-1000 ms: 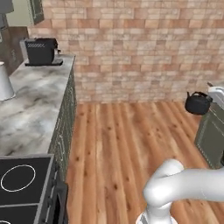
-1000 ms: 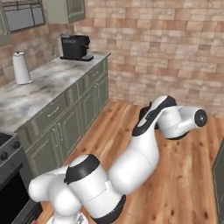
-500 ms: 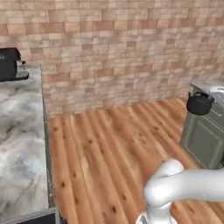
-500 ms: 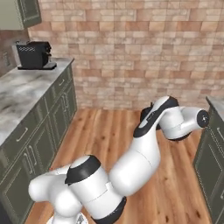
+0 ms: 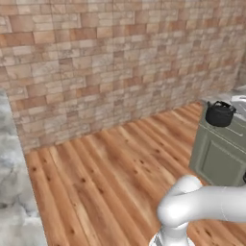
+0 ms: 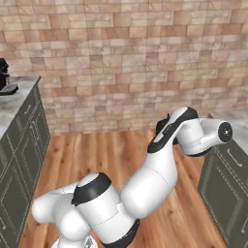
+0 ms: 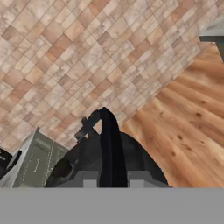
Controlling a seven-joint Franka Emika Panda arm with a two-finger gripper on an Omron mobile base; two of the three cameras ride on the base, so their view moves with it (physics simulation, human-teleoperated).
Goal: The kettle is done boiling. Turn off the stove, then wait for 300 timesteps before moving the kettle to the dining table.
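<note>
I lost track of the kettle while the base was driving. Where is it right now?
The kettle is at the right edge of the left base view, above the corner of the green-based dining table. In the hand view it sits close below the camera.

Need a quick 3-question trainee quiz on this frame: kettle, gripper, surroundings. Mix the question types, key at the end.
1. True or false: the kettle sits on a stove burner.
2. In the hand view, what runs between the fingertips of the gripper? A) the kettle's arched handle B) a stove knob C) a stool leg
3. Fill in: the wall behind the wooden floor is made of ___.

Key:
1. False. It is up by the green cabinet, over the floor's far right.
2. A
3. brick
</note>
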